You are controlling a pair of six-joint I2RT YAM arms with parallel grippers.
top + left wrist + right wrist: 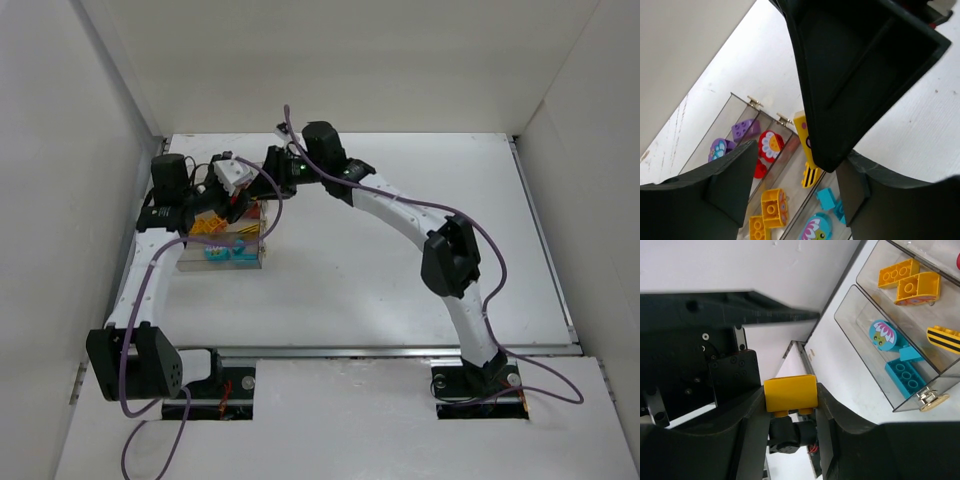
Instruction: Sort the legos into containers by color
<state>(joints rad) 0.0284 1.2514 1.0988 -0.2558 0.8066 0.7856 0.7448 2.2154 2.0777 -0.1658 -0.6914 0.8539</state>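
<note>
Containers [724, 125] w/ purple, red, yellow, cyan legos [772, 205]

Glossy plastic legos [771, 145] are sitting in clear smoky plastic containers [856, 315] with shiny brassy tabs [932, 399]; the table [755, 65] is looking matt.

The right tool [790, 402] clamps a yellow lego [790, 390] between its fingers. On the tabletop [850, 385] beside it, one clear bin [855, 335] holds cyan bricks [902, 375], and the neighbouring bin [872, 262] holds yellow bricks [910, 282].
</note>
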